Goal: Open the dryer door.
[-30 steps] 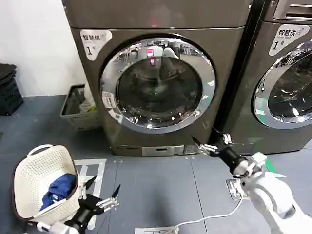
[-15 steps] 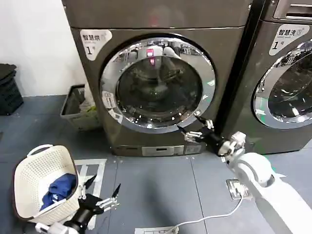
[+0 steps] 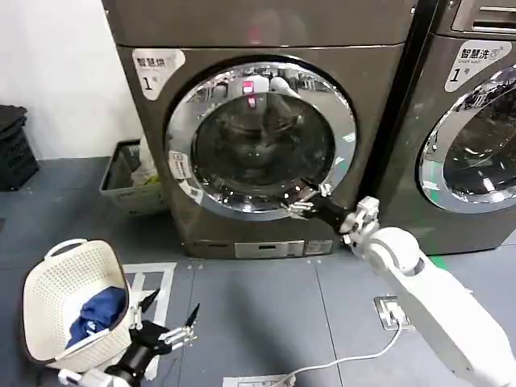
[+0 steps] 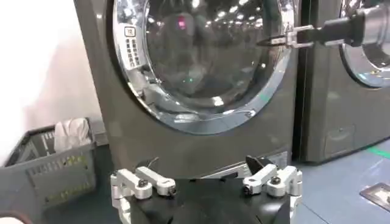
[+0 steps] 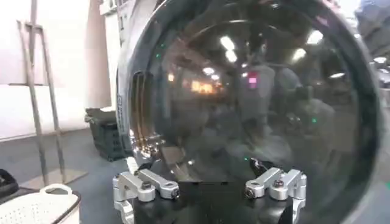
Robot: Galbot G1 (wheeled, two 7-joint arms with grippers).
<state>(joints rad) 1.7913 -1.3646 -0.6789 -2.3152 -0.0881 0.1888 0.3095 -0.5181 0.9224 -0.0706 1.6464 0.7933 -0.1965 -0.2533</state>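
The grey dryer (image 3: 258, 32), labelled 1, has a round glass door (image 3: 262, 141) in a chrome ring, and the door is shut. My right gripper (image 3: 305, 200) is open at the lower right of that ring, fingertips close against the rim. In the right wrist view the right gripper (image 5: 194, 164) faces the door glass (image 5: 256, 91) with nothing between its fingers. My left gripper (image 3: 171, 322) hangs open low near the floor, beside the basket. In the left wrist view the left gripper (image 4: 203, 163) points at the door (image 4: 201, 55).
A white laundry basket (image 3: 48, 290) with blue cloth stands on the floor at the left. A grey crate (image 3: 129, 173) sits beside the dryer. A second machine (image 3: 476, 121) stands to the right. A cable and socket (image 3: 389, 310) lie on the floor.
My right arm has swung left and up from in front of the machines to the door's lower right rim. The left arm has not moved.
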